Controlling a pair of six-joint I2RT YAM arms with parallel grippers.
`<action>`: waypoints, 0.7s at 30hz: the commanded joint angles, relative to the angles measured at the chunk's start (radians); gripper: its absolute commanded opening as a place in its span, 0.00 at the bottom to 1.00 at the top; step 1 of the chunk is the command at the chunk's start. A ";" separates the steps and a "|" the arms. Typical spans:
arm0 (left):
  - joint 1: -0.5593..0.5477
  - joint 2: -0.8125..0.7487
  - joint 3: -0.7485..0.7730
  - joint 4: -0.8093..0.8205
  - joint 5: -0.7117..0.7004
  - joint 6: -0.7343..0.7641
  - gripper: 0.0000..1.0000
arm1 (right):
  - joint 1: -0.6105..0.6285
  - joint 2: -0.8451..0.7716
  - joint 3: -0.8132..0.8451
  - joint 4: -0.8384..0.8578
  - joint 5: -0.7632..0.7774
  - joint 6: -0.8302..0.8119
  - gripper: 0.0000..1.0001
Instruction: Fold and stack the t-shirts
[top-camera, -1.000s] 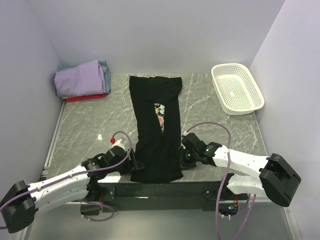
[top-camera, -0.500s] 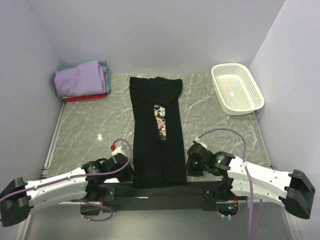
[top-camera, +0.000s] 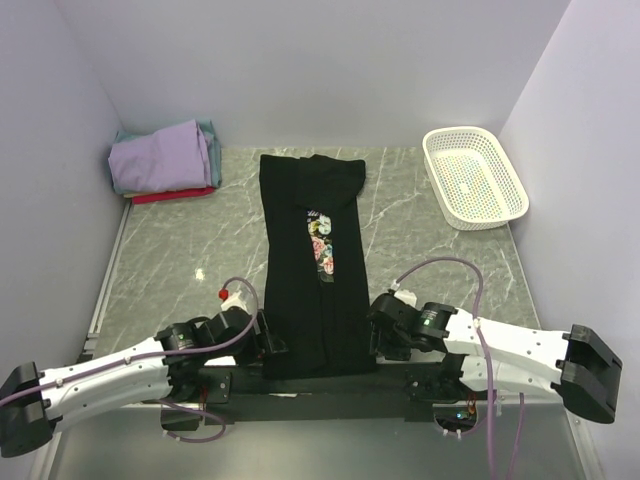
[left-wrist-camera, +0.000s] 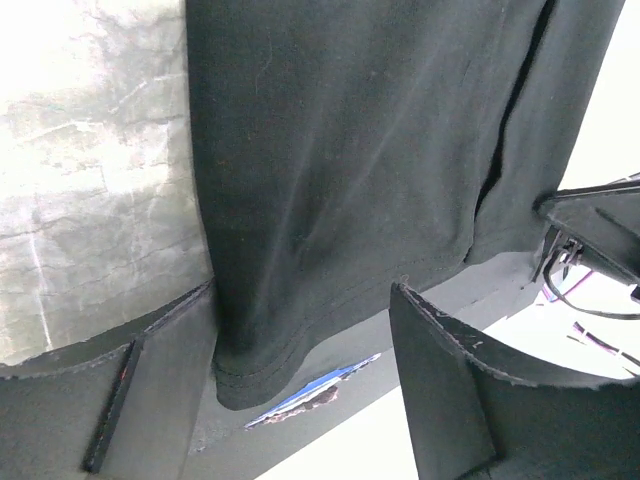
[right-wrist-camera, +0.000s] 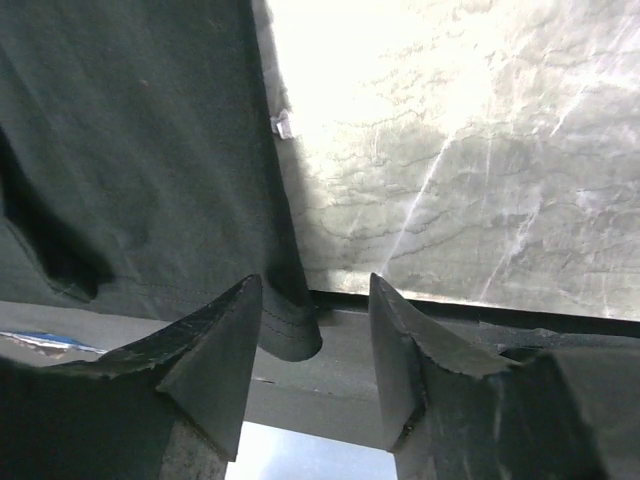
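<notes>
The black t-shirt (top-camera: 300, 290) is lying on the marble desk (top-camera: 190, 250) folded lengthwise into a narrow strip, its long axis running straight from the near edge toward the far wall. Its stitched hem is pointing at the arms and is drooping a little over the desk's near edge, while the wider shoulder end is pointing away. A sliver of the rose print (top-camera: 322, 245) is showing in the slit between the folded-in sides. The left gripper (top-camera: 268, 345) is sitting low at the hem's left corner; in its wrist view the left gripper (left-wrist-camera: 300, 290) is standing wide, with the corner of the cloth hanging between the fingers, against the left one and unpinched. The right gripper (top-camera: 378, 335) is sitting at the hem's right corner, and the right gripper (right-wrist-camera: 315, 282) is also parted, less widely, with that corner lying loose in the gap. At the far left corner a lavender shirt (top-camera: 160, 155) is resting folded on a teal shirt (top-camera: 212, 140) and a red shirt (top-camera: 170, 196). A white mesh basket (top-camera: 452, 131) is standing at the far right.
</notes>
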 joint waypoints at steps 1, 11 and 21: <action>-0.005 0.049 -0.009 -0.038 0.013 0.022 0.75 | 0.007 -0.045 0.038 -0.031 0.084 0.020 0.56; -0.028 0.115 -0.059 0.059 0.070 0.013 0.63 | 0.009 -0.059 -0.068 0.153 0.001 0.021 0.58; -0.069 0.088 -0.024 -0.108 0.052 -0.001 0.66 | 0.007 -0.021 -0.088 0.191 -0.059 0.012 0.58</action>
